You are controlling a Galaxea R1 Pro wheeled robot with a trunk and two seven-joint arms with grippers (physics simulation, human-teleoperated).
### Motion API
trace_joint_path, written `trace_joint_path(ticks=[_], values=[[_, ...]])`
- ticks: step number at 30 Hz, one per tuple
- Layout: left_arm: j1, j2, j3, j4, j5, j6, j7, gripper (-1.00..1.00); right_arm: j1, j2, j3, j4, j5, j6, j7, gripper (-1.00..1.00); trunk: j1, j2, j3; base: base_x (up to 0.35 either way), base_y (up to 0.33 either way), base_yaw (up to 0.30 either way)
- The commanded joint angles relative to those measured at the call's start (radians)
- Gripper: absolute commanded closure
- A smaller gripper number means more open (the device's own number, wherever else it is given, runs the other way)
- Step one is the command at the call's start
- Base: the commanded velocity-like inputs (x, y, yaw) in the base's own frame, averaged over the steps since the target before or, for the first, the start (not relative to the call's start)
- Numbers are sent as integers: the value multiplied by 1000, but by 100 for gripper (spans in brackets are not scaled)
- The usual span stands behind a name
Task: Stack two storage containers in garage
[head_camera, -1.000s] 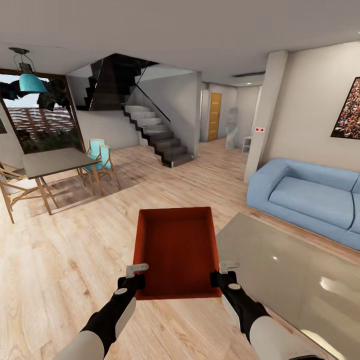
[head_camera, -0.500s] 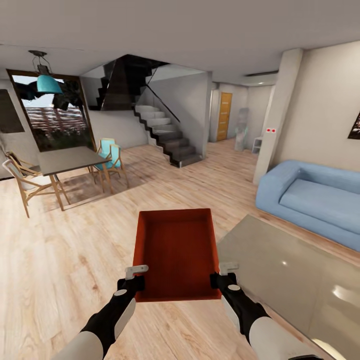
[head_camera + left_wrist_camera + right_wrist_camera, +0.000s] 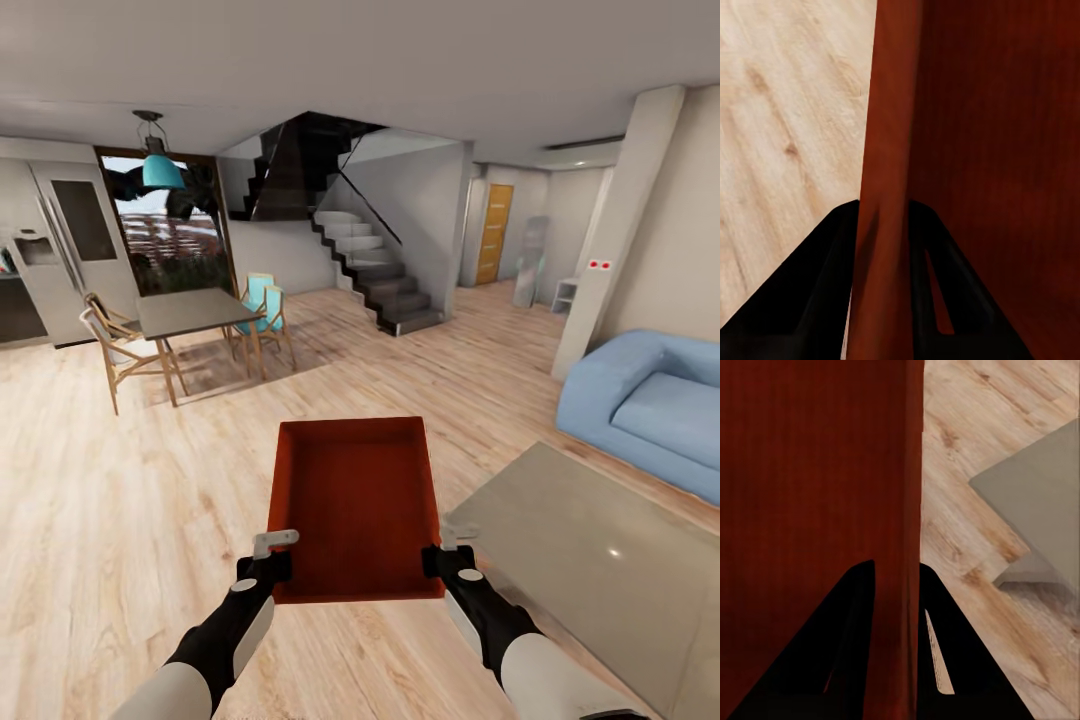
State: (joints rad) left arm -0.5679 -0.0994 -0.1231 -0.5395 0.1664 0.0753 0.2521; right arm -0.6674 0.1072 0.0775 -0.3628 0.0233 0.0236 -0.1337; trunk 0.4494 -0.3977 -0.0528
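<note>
Container (image 3: 355, 505): orange-red open-top bin, empty, carried level above the plank floor (image 3: 120, 520) of the living room, with a low grey table (image 3: 590, 560) to its right and a blue sofa (image 3: 650, 400) beyond. Likely light and rigid; thin straight walls suit a pinch over the rim at the two near corners, as taken here. Head view: left gripper (image 3: 268, 555) and right gripper (image 3: 445, 545) sit at the near left and right corners. Left wrist view: dark fingers (image 3: 832, 300) straddle the bin's wall (image 3: 889, 187), closed onto it. Right wrist view: fingers (image 3: 945, 660) likewise clamp the opposite wall (image 3: 911, 472), one inside, one outside.
</note>
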Motion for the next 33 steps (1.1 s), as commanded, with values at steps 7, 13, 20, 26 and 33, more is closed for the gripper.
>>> trace_joint_path(ticks=[7, 13, 20, 26, 33], values=[[-1, -3, -2, -71, -7, 5, 14, 100, 0, 28, 10, 2, 0, 2, -12, 100, 1, -2, -2, 0, 0, 271], [-1, -3, -3, -71, -7, 4, 15, 100, 0, 28, 10, 2, 0, 2, -12, 100, 1, -2, -2, 0, 0, 271], [-1, -3, -3, -71, -7, 4, 15, 100, 0, 28, 10, 2, 0, 2, -12, 100, 1, -2, -2, 0, 0, 271], [-1, -3, -3, -71, -7, 4, 15, 100, 0, 28, 10, 2, 0, 2, -12, 100, 1, -2, -2, 0, 0, 271], [-1, -3, -3, -71, -7, 4, 15, 100, 0, 28, 10, 2, 0, 6, -12, 100, 1, -2, -2, 0, 0, 179]])
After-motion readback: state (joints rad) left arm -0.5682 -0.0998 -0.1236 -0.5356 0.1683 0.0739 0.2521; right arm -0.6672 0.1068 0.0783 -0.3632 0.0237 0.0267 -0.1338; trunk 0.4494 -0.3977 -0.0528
